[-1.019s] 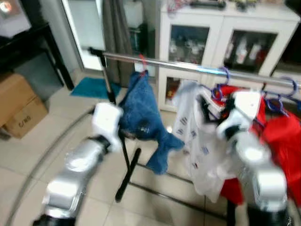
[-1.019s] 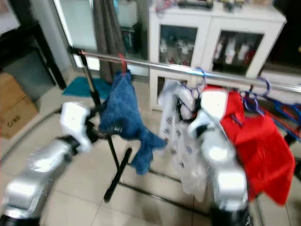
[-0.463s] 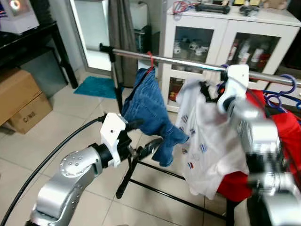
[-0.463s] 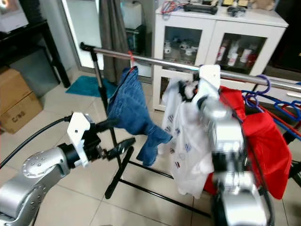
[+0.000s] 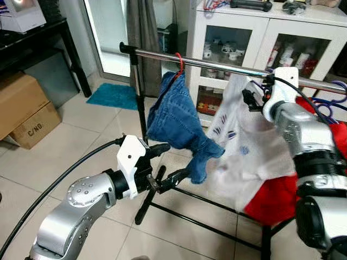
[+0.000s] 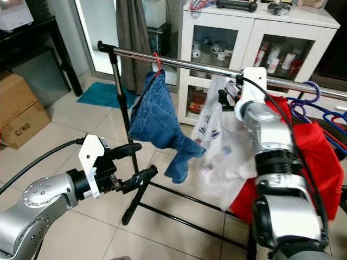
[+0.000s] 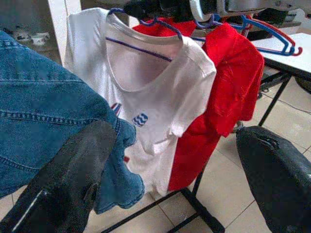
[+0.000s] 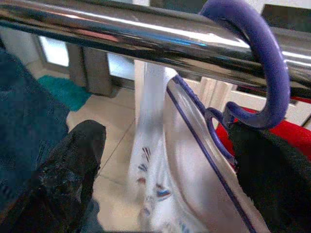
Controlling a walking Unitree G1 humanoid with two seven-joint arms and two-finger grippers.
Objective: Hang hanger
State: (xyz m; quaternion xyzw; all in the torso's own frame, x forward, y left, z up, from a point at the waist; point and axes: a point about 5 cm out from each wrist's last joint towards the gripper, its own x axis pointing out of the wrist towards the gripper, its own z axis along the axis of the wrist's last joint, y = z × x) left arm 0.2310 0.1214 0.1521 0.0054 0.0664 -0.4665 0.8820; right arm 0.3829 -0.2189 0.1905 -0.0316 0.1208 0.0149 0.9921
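A chrome rail (image 5: pixel 217 66) on a black stand crosses the room. Blue jeans (image 5: pixel 179 116) hang from it on a red hanger (image 5: pixel 179 58). To their right a white shirt (image 5: pixel 246 149) hangs on a purple hanger (image 8: pixel 265 68) whose hook sits over the rail (image 8: pixel 121 34). My right gripper (image 5: pixel 252 96) is up at that hook, just under the rail, fingers (image 8: pixel 68 174) spread open on either side of the hanger's neck. My left gripper (image 5: pixel 176 161) is held low in front of the jeans, open and empty, fingers (image 7: pixel 73 184) wide apart.
Red garments (image 5: pixel 331 146) on blue and purple hangers crowd the rail's right end. A white glass-door cabinet (image 5: pixel 238 49) stands behind. Cardboard boxes (image 5: pixel 24 111) and a black table are at the left, a teal mat (image 5: pixel 114 97) beyond. The rack's black base bars (image 5: pixel 190 216) lie on the tiles.
My right gripper moved across to the white shirt's hanger, whose hook rests over the rail. The shirt swung right. My left gripper came forward below the jeans.
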